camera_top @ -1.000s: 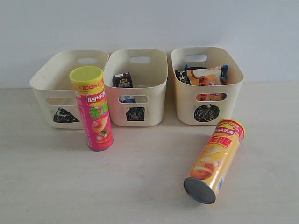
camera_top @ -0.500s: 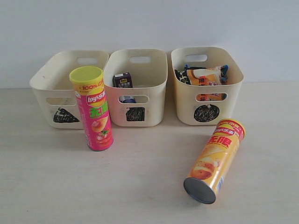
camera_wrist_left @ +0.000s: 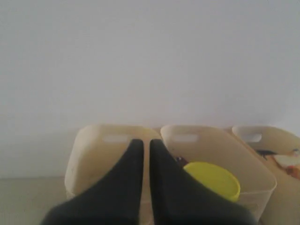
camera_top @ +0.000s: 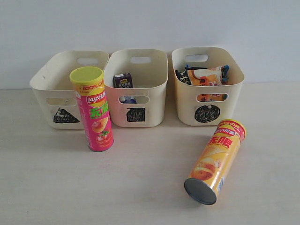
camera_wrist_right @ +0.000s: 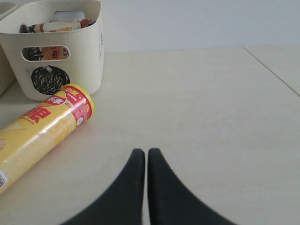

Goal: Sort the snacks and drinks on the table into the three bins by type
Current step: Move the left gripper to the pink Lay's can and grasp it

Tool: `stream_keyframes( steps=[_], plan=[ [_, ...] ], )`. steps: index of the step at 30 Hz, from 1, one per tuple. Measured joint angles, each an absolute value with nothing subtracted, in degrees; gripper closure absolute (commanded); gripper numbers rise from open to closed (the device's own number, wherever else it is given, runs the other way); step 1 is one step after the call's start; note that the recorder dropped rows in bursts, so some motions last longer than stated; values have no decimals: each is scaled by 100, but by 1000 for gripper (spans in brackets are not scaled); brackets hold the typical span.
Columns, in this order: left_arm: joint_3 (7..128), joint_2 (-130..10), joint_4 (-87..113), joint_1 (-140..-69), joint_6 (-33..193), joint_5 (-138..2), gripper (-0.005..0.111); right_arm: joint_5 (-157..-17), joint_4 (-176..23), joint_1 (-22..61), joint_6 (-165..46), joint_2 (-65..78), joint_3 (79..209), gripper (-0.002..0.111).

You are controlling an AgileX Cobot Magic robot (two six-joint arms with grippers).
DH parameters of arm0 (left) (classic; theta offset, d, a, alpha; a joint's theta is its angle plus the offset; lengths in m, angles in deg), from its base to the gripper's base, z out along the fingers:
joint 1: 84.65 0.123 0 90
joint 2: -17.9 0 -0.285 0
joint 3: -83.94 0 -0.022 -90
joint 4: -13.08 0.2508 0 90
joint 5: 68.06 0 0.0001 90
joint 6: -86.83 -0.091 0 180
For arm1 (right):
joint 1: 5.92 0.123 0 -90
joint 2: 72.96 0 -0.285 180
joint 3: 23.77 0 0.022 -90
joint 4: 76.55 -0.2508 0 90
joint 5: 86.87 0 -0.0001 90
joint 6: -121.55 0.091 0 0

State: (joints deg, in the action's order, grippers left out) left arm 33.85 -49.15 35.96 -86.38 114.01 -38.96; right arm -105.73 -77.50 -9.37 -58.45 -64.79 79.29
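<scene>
The pink chip tube (camera_top: 95,112) with its yellow lid (camera_wrist_left: 212,179) stands upright in front of the left bin (camera_top: 43,80). An orange-yellow chip tube (camera_top: 216,161) lies on its side before the right bin (camera_top: 234,84); the right wrist view also shows this tube (camera_wrist_right: 42,127). The drink carton (camera_top: 123,80) sits in the middle bin (camera_top: 159,77). Noodle packets (camera_top: 205,76) fill the right bin. My left gripper (camera_wrist_left: 146,143) is shut and empty, held back from the bins. My right gripper (camera_wrist_right: 146,152) is shut over bare table, apart from the lying tube. Neither gripper shows in the exterior view.
Three cream bins stand in a row against the white wall, each with a black scribbled mark on its front. The right bin (camera_wrist_right: 89,44) stands just beyond the lying tube's red end. A seam or table edge (camera_wrist_right: 272,70) runs off to one side.
</scene>
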Motion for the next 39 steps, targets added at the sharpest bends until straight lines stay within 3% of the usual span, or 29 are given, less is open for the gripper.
stream_keyframes(
  steps=[10, 17, 19, 21, 25, 28, 39],
  plan=[
    [2572, -6719, 3341, -8674, 10206, -2238, 102, -10573, -7750, -937, -5845, -6479, 7929, 108],
    [2546, -7994, 2484, -9817, 9115, -1486, 101, -10573, -7750, -937, -5845, -6479, 7929, 108],
    [2605, -8268, 2344, -10008, 9028, -1347, 92, -10573, -7750, -937, -5845, -6479, 7929, 108],
    [2715, -8428, 2344, -10112, 9019, -1291, 76, -10573, -7750, -937, -5845, -6479, 7929, 108],
    [2977, -8698, 2413, -10203, 9046, -1269, 26, -10573, -7750, -937, -5845, -6479, 7929, 108],
    [3139, -8875, 2414, -10203, 9191, -1303, -3, -10573, -7750, -937, -5845, -6479, 7929, 108],
    [3792, -9440, 2461, -10203, 9297, -1324, -2, -10573, -7750, -937, -5845, -6479, 7929, 108]
  ],
)
